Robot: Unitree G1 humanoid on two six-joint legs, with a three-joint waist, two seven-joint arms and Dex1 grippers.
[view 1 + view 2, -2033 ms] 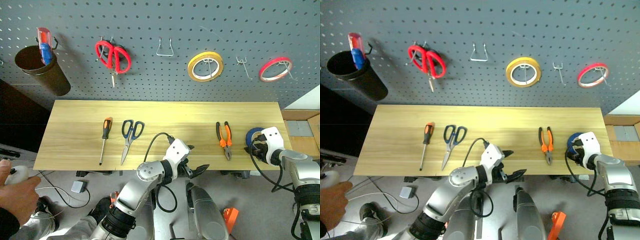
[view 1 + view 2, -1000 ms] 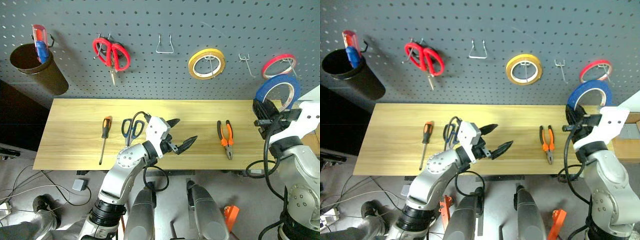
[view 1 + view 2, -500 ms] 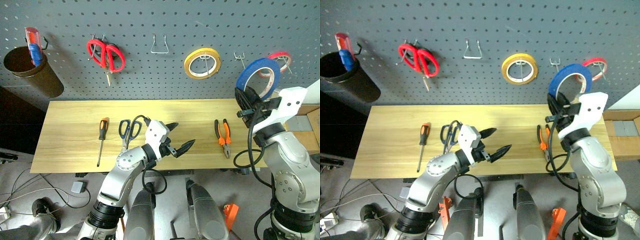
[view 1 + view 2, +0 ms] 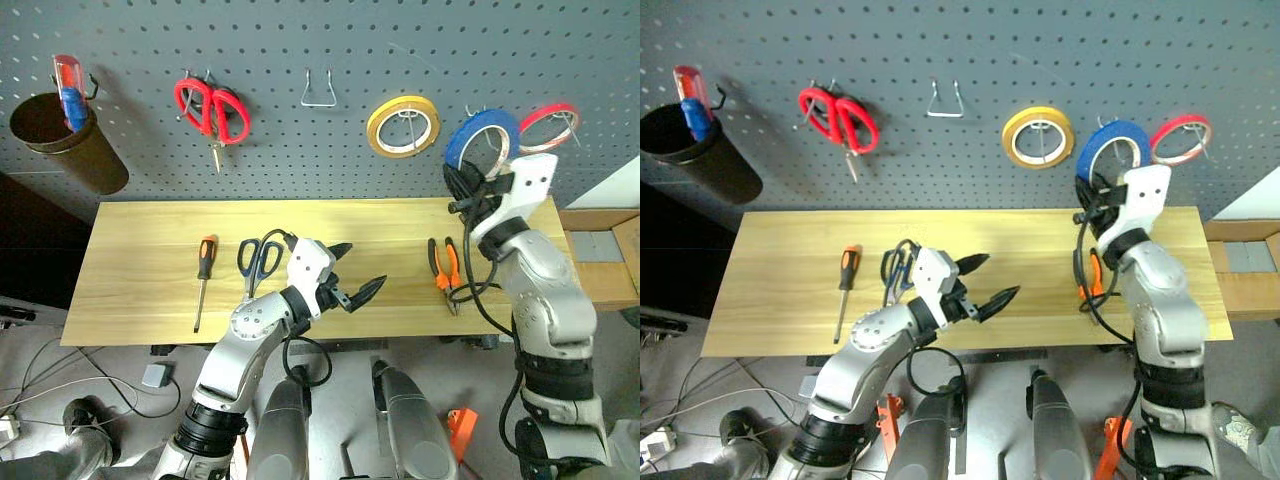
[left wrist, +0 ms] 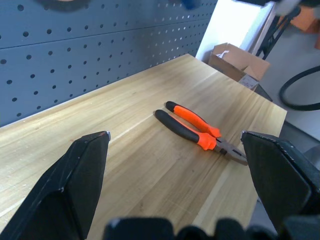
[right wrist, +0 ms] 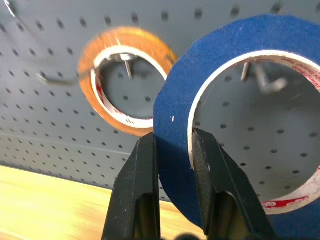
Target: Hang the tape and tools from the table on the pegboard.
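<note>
My right gripper (image 6: 174, 145) is shut on the lower rim of the blue tape (image 4: 480, 140), held upright against the pegboard (image 4: 300, 40) between the yellow and red rolls. A metal hook (image 6: 260, 82) shows through the tape's hole; I cannot tell whether the ring touches it. On the table (image 4: 130, 250) lie the orange-and-black pliers (image 4: 445, 268) at the right, and the dark-blue scissors (image 4: 260, 258) and the screwdriver (image 4: 203, 270) at the left. My left gripper (image 4: 362, 266) hovers open over the table's middle, pointing toward the pliers (image 5: 197, 132), with nothing between its fingers.
On the pegboard hang red-handled scissors (image 4: 212, 108), a yellow roll (image 4: 403, 126), a red roll (image 4: 548, 128), a bare wire hook (image 4: 318, 90) and a brown cup (image 4: 60, 140) holding a red-and-blue tool. A cardboard box (image 5: 235, 57) sits beyond the table's right end.
My right gripper lifted the blue tape off the table's right end and carried it up and left to the pegboard hook. The left gripper rose over the table, then stayed still and open.
</note>
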